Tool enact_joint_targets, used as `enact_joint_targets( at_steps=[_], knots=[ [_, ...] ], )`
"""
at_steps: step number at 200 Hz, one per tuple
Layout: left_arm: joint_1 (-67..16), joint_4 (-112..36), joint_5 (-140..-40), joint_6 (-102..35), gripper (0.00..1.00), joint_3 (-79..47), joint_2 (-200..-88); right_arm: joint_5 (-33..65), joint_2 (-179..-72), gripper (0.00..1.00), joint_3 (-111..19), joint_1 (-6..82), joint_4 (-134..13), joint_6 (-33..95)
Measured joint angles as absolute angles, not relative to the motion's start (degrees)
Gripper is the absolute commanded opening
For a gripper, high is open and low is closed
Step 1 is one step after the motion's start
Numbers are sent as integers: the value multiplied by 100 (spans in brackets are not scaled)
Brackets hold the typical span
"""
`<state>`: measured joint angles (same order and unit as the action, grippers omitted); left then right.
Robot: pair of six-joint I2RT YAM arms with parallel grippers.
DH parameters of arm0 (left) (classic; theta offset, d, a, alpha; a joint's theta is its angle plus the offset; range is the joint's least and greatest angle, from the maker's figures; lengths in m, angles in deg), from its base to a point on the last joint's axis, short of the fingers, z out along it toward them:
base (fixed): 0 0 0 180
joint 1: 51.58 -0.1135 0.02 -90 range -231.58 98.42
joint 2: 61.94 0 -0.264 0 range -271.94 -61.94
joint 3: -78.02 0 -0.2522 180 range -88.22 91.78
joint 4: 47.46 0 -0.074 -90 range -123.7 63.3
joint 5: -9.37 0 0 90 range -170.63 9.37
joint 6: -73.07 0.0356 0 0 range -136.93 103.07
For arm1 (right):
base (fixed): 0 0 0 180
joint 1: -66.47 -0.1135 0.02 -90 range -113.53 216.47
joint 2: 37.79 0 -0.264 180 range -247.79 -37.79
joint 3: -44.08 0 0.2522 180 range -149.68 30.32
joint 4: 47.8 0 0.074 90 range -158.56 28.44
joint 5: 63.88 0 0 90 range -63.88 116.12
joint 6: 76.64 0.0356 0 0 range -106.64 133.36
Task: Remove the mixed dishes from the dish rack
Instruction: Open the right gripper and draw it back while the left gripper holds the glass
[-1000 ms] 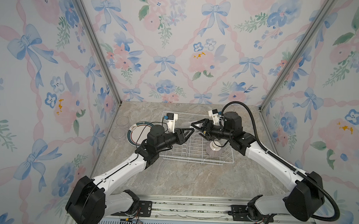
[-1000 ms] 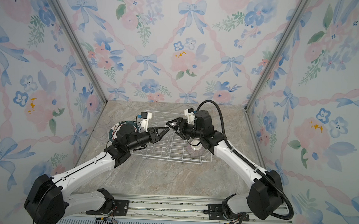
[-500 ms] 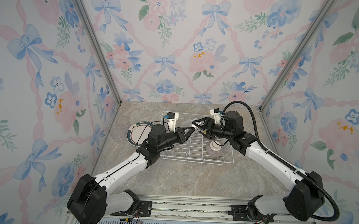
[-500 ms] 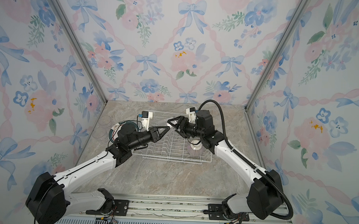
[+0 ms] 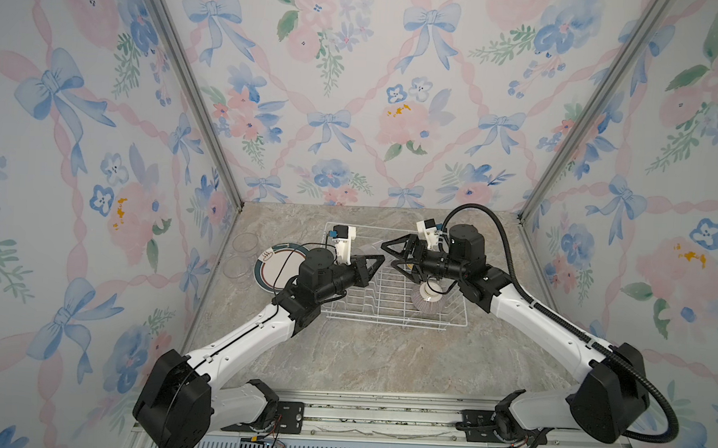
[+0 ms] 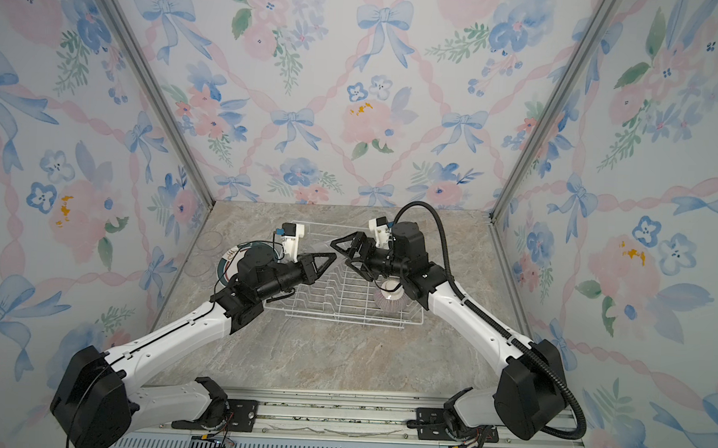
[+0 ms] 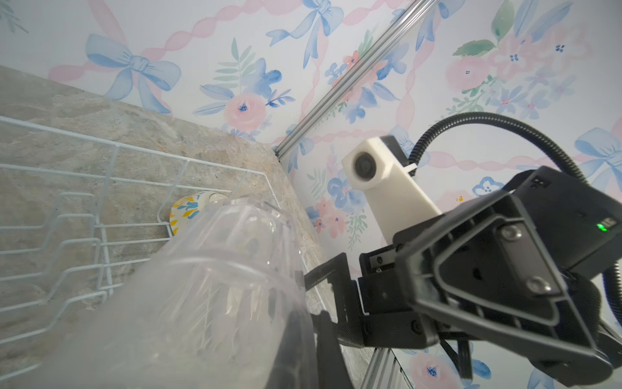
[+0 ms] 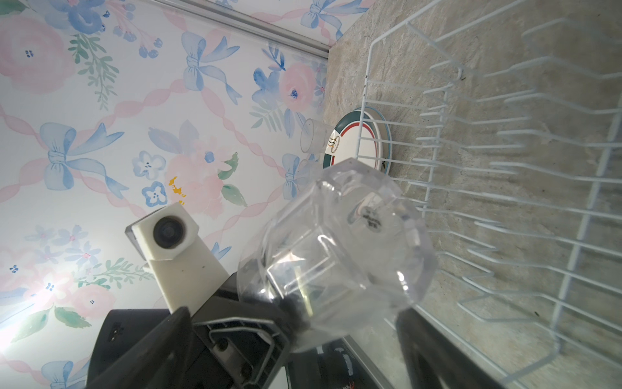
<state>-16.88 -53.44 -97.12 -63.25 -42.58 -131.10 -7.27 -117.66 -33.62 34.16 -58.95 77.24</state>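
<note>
The clear glass cup is off the table, tilted on its side, above the far middle part of the dish rack. It sits between the two gripper heads. In the left wrist view the cup fills the near field and is blurred.

The left gripper is closed on the cup wall near the rim. In the right wrist view one of its fingers shows as a dark shape through the glass.

The right gripper faces the left one tip to tip. Its fingers stand wide apart, one on each side of the cup. Contact with the glass cannot be confirmed.

The rack stands on the marble-pattern table, centred and toward the far side. Most of its prong rows are bare.

- A purplish striped bowl rests upside down in the near right part of the rack.
- A yellow-blue patterned bowl shows within the rack outline toward its right end, partly hidden by the cup.
- A teal-brown rimmed plate lies flat on the table just left of the rack, partly under the left arm.
- Two more clear cups stand left of the plate, near the left wall.
</note>
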Motion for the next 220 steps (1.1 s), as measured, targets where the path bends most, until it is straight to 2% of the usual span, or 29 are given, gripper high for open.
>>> enact_joint_targets(
  at_steps=[161, 220],
  knots=[
    [-1688, -3952, -9087, -5954, 0, -4063, -12809, -469, -11583, 97, -3353, 3494, -6135, 7433],
    [-1688, -3427, -8799, -5934, 0, -3973, -12769, -38, -11545, 96, -3657, 3486, -6981, 6675]
  ],
)
